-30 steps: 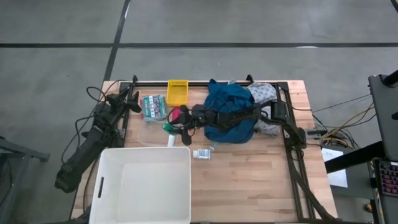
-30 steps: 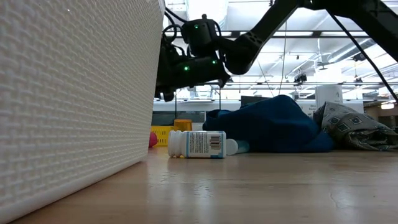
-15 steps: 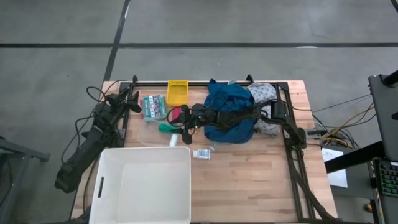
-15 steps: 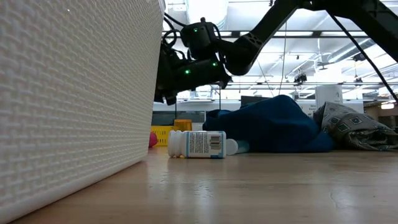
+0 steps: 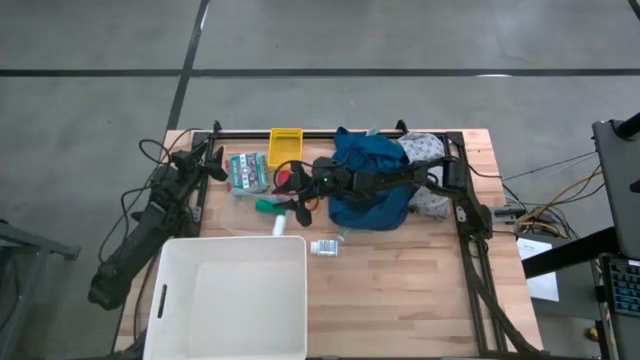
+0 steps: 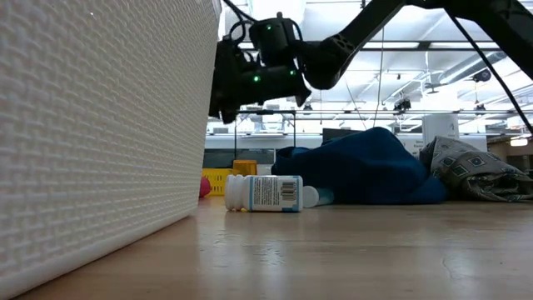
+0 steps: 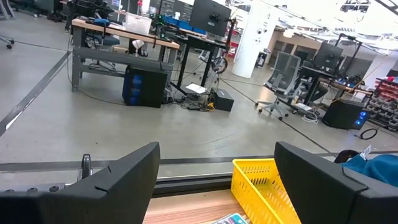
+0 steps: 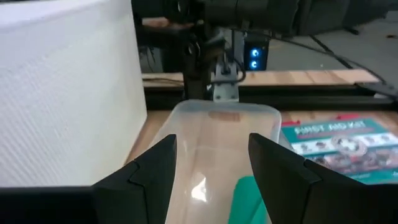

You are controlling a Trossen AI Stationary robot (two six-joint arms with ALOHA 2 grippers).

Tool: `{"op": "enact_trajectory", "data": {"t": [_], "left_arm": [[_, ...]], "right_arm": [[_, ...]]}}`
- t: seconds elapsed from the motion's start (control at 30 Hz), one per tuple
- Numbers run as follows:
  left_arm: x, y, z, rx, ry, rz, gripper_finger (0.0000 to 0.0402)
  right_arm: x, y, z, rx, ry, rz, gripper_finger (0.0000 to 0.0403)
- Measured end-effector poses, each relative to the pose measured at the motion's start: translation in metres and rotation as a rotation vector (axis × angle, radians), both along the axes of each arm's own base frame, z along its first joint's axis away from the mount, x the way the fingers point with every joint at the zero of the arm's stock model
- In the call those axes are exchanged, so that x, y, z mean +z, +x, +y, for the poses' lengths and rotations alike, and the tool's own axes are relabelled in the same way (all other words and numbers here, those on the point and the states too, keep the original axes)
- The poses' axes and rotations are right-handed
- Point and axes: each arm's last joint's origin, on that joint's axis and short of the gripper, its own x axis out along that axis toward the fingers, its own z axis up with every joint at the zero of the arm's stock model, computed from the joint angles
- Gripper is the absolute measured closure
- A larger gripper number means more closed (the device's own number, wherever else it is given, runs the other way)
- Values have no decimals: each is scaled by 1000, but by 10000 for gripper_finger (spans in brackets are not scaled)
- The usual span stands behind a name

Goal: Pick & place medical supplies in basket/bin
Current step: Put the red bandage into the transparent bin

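your right end effector [image 5: 296,190] hangs above the far left part of the worktop [image 5: 420,290], fingers apart and empty; the right wrist view shows both dark fingers [image 8: 149,171] spread with a clear plastic box in view between them. the green bottle [image 5: 268,205] lies flat on the worktop just below and slightly ahead of it, showing between the fingers in the wrist view. its long axis runs roughly across the worktop, left to right, so the fingers need to straddle it across that line. a red item [image 5: 283,181] sits just beside the end effector on the far side, close enough to get nudged. a white bottle [image 6: 264,193] lies on its side nearer the tub [image 5: 230,300], between the tub and the blue garment [image 5: 368,180]. the tub itself sits at the near left, well apart from the green bottle. your left end effector [image 5: 212,160] waits at the far left edge, fingers apart, but the right arm is already over the bottle.
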Motion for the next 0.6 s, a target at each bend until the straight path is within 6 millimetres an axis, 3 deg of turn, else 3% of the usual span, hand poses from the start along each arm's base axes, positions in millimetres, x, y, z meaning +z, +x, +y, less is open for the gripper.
{"op": "enact_trajectory", "data": {"t": [0.37, 0.6], "left_arm": [[0, 0, 0, 0, 0, 0, 80], [0, 0, 0, 0, 0, 0, 80]], "right_arm": [[34, -18, -4, 12, -10, -58, 227], [43, -45, -5, -2, -50, -52, 250]]}}
